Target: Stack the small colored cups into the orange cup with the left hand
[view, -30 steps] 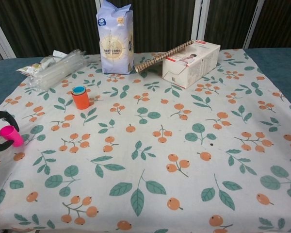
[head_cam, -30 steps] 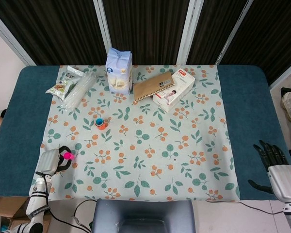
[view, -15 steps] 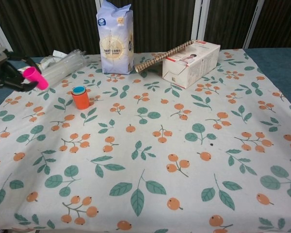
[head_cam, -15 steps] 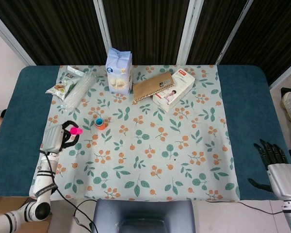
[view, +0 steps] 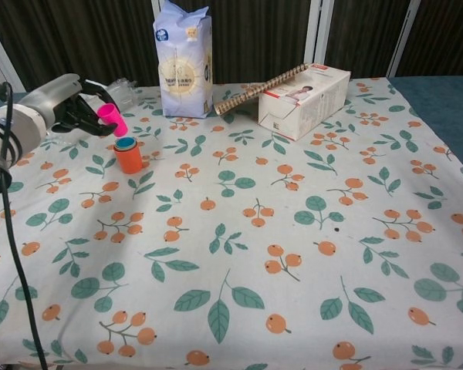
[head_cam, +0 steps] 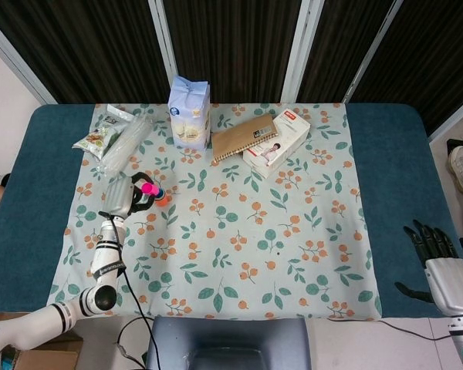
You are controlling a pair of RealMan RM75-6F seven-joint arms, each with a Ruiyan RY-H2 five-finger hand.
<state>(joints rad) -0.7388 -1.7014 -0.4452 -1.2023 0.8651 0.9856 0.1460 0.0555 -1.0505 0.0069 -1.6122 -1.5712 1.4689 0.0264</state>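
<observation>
Holding a small pink plastic cup (view: 108, 119) pinched in its fingers, the left hand (view: 76, 108) hovers at upper left, just above the orange cup (view: 128, 158). Light, rigid and likely slippery, it suits a sidewall pinch.

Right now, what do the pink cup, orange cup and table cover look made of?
Pink cup, held in the left hand: likely plastic, smooth, saturated colour. Orange cup: same look, probably plastic, with a blue cup nested inside. Table cover: seemingly printed fabric, matte, lying softly over the table.
</observation>
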